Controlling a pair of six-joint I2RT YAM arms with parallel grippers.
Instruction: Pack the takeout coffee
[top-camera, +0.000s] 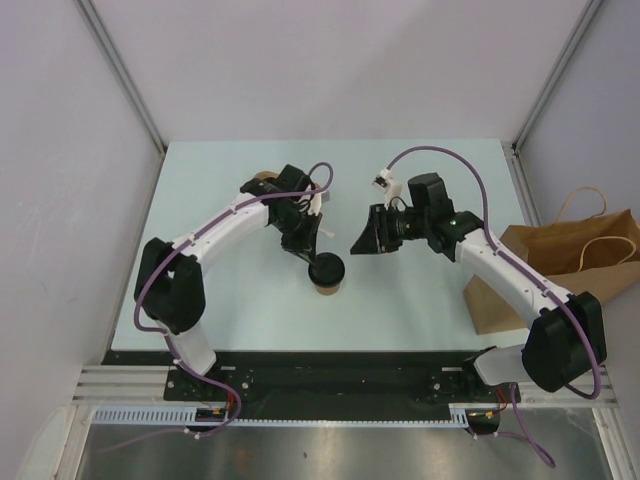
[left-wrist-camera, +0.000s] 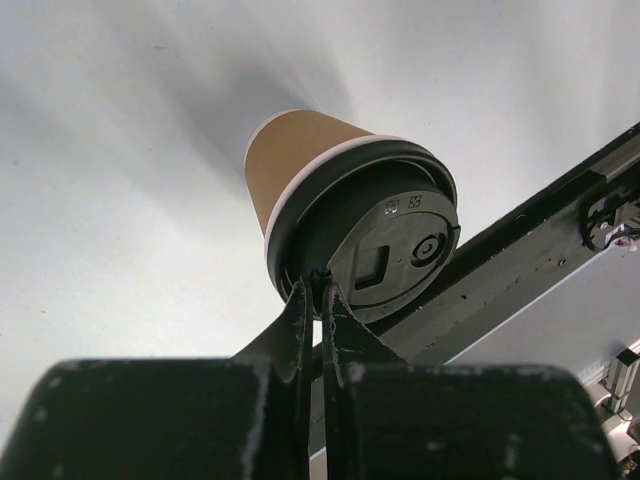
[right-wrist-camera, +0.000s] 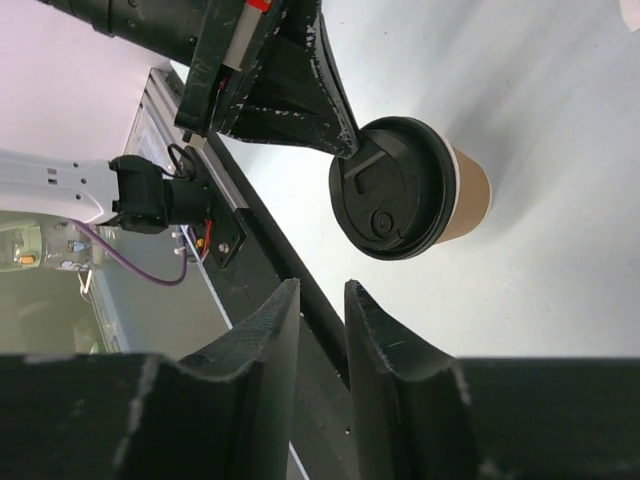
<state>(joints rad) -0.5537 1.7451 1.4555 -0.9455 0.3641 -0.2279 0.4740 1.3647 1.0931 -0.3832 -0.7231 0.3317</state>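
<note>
At our left gripper (left-wrist-camera: 318, 300) fingertips, nearly together, the round black plastic lid (left-wrist-camera: 385, 250) of the small tan kraft-paper cup (left-wrist-camera: 300, 160) is touched at its rim; we should press evenly without tipping it. Beyond our right gripper (right-wrist-camera: 322, 300), fingers slightly apart and empty, the cup stands on the pale table (top-camera: 420, 300).

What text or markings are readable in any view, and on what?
Black lid of the takeout coffee: small embossed marks near its rim, too small to read.
Paper bag: no print visible.
Arms and table: no legible labels.
</note>
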